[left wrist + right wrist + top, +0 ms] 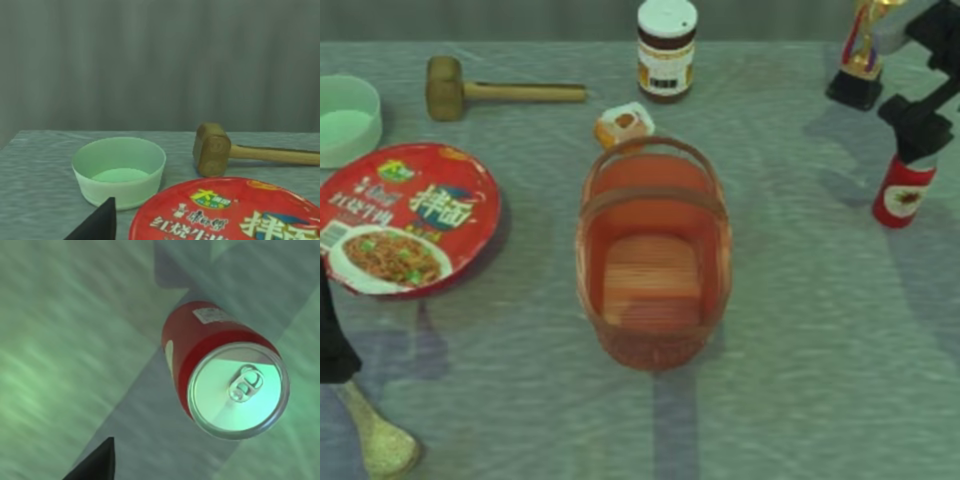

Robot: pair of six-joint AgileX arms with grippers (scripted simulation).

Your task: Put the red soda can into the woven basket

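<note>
Right gripper [918, 150] above red soda can [901, 192].
Finger opening impossible to tell; seemingly not gripping; woven basket [654, 255] well apart.

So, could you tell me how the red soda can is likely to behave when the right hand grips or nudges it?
The red soda can stands upright on a narrow base, so a sideways nudge would probably tip it. Its round body would likely roll once down. The smooth sides may be slippery and thin-walled, so a moderate squeeze from the right hand above it seems wise.
</note>
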